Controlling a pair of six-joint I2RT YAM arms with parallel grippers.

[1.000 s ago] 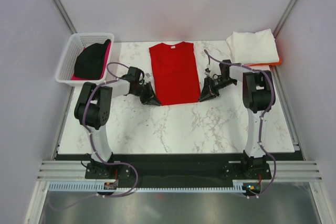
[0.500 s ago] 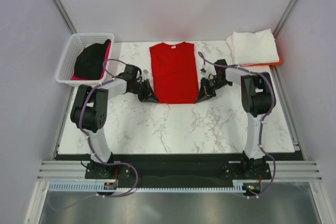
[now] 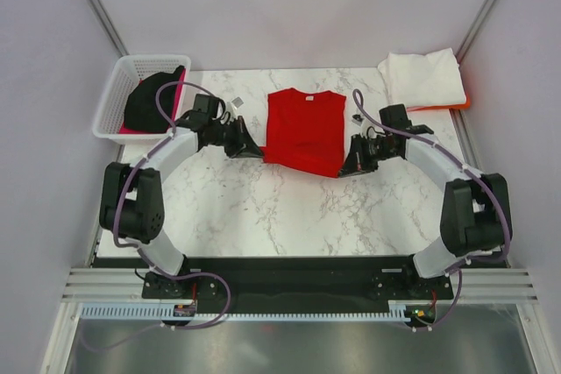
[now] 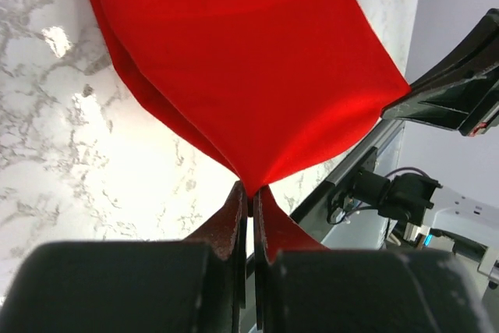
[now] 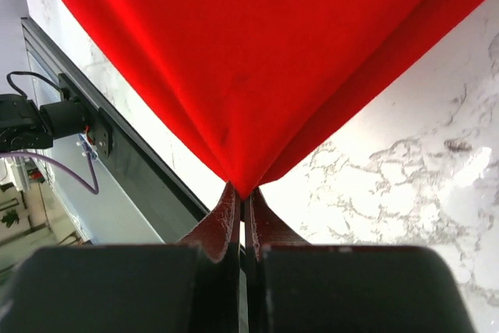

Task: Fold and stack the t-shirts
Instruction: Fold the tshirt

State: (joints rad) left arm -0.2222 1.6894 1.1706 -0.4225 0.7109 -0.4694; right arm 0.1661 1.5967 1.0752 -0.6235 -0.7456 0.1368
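While pressed together, left fingers (image 4: 229, 222) and right fingers (image 5: 221, 222) pinch red t-shirt (image 4: 249, 60) corners.

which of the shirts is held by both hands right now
The red t-shirt mid-table: the left hand and right hand each pinch a near corner. The white t-shirt lies far right, the black t-shirt in the basket.

no readable writing in any view
the red t-shirt (image 3: 302, 129), the folded white t-shirt (image 3: 421, 76), the white basket (image 3: 112, 98) and the marble table (image 3: 289, 208) show plain surfaces apart from a small white label at the red t-shirt's collar, with no lettering, brand or number that can be made out.
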